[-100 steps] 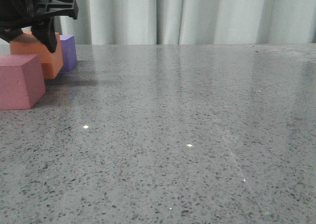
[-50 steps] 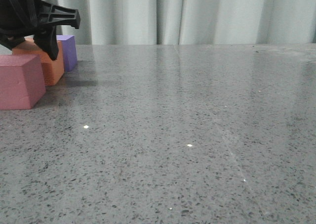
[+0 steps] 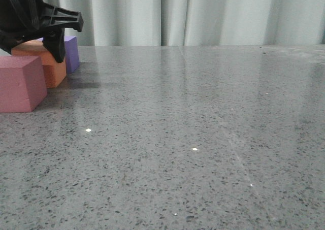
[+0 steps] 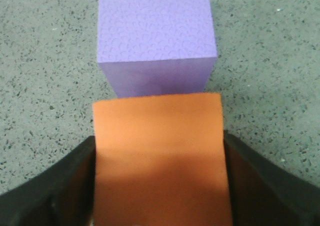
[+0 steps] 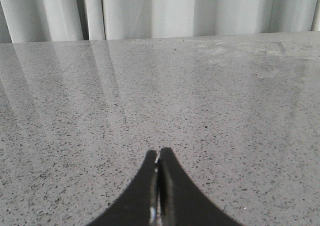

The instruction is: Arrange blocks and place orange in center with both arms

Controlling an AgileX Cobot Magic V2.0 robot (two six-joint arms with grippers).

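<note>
My left gripper (image 3: pixel 36 46) is at the far left of the table, opening around the orange cube (image 3: pixel 54 72). The cube's bottom edge meets the table. In the left wrist view the black fingers (image 4: pixel 75 176) stand on both sides of the orange cube (image 4: pixel 158 121), with the gripper (image 4: pixel 159 138) straddling it. The purple cube (image 3: pixel 71 53) stands right behind it, close or touching (image 4: pixel 156 31). The pink-red cube (image 3: pixel 20 83) stands in front of the orange one, nearer the camera. My right gripper (image 5: pixel 159 152) is shut and empty over bare table; it does not show in the front view.
The grey speckled table (image 3: pixel 193 128) stretches to the right of the cubes. Pale curtains (image 3: pixel 203 14) hang behind its far edge. The pink-red cube is cut off by the left edge of the front view.
My left gripper has lowered the orange cube until it meets the table between the pink-red and purple cubes. The right gripper shows no change.
</note>
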